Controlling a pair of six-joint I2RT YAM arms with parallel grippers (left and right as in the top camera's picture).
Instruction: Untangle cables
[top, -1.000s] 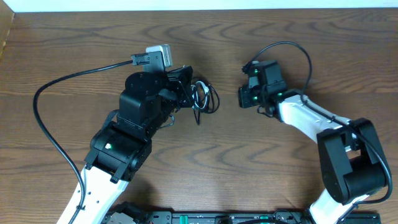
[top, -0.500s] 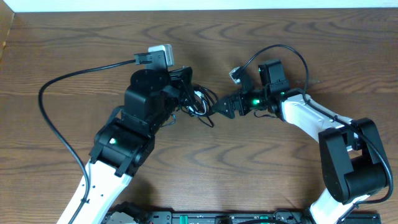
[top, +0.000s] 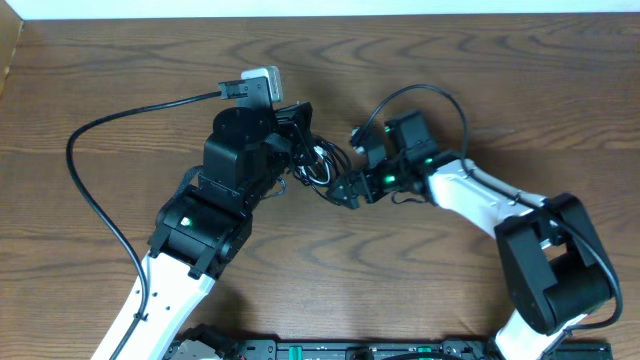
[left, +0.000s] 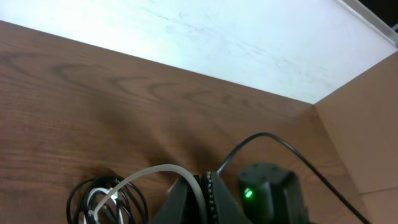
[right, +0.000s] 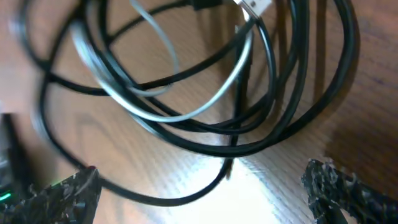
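Observation:
The cables (top: 326, 166) hang in a small tangle of thin black loops and one white cord above the wooden table. My left gripper (top: 305, 158) is at the tangle's left side. In the left wrist view it (left: 203, 198) is shut on the white cable (left: 149, 172), which arcs left into the black loops (left: 106, 200). My right gripper (top: 344, 188) stands open at the tangle's lower right edge. Its wrist view looks straight onto the black loops (right: 261, 134) and white cord (right: 155, 112). Both fingertips (right: 341, 186) are wide apart, with one black strand (right: 186, 198) curving between them.
The thick black cord of my left arm (top: 95, 190) loops across the left of the table (top: 480, 60). My right arm's own cord (top: 420, 92) arches above its wrist. The right arm's body with a green light (left: 267, 193) sits close beside my left fingers.
My right gripper has swung left and down to the tangle and opened wide. The left arm has shifted slightly, still holding the white cable.

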